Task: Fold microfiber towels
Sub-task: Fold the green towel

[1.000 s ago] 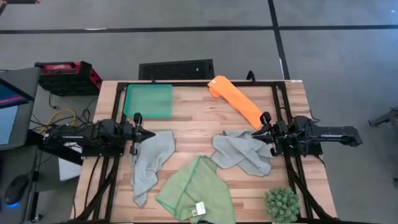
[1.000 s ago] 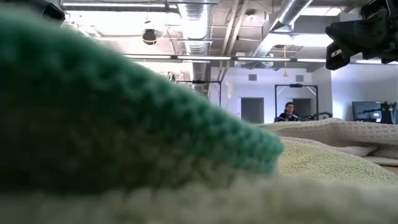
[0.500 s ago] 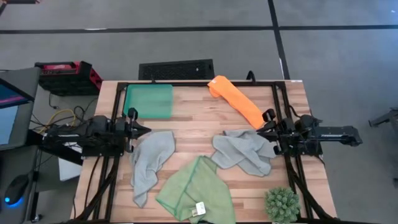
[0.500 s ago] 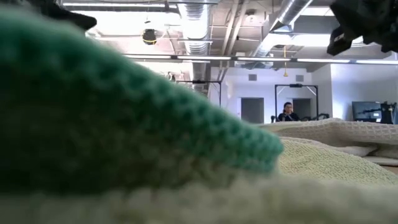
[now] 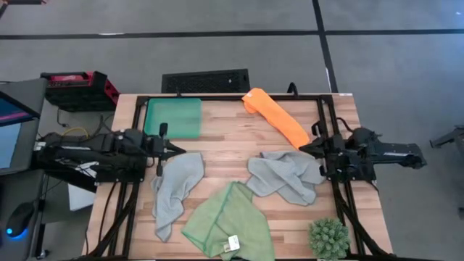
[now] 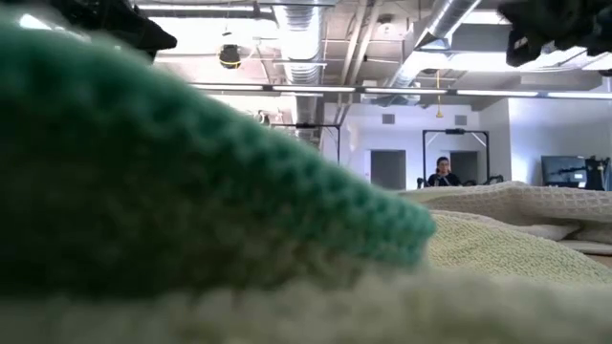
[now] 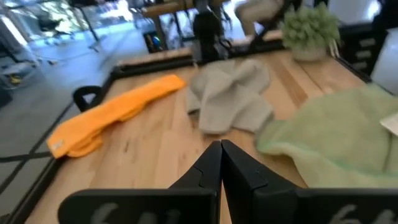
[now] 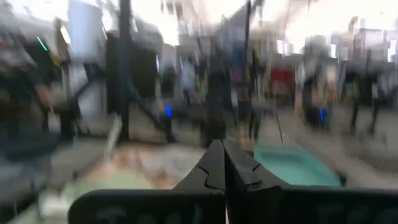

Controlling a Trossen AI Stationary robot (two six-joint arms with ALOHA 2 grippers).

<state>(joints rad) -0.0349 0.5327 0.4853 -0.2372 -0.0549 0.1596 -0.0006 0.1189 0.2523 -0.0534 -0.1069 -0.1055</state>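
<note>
- Since the earlier frame the right gripper [image 5: 313, 148] has pulled back toward the table's 3 o'clock edge and its fingers have come together, empty; the left gripper [image 5: 176, 153], its tips pressed together on nothing, has pushed a little inward from 9 o'clock.
- Four soft microfiber towels lie unfolded on the slatted wooden table [image 5: 225, 134]: a crumpled pale grey towel [image 5: 174, 188] toward 8 o'clock, just beside the left gripper; a second bunched pale grey towel [image 5: 284, 176] toward 4 o'clock, its edge near the right gripper; a light green towel with a small white tag [image 5: 228, 223] at 6 o'clock; a bright orange towel [image 5: 275, 116], rolled long, toward 1 o'clock.
- A rigid green tray [image 5: 174, 117] sits at 11 o'clock and a spiky green plant ball [image 5: 329, 238] at 5 o'clock.
- Judging by their slump, the cloths are light and limp with a grippy pile; they should not slip, but they will sag and drag.
- Best hold: pinch a free corner or hem, one gripper per corner, not the bunched middle.
</note>
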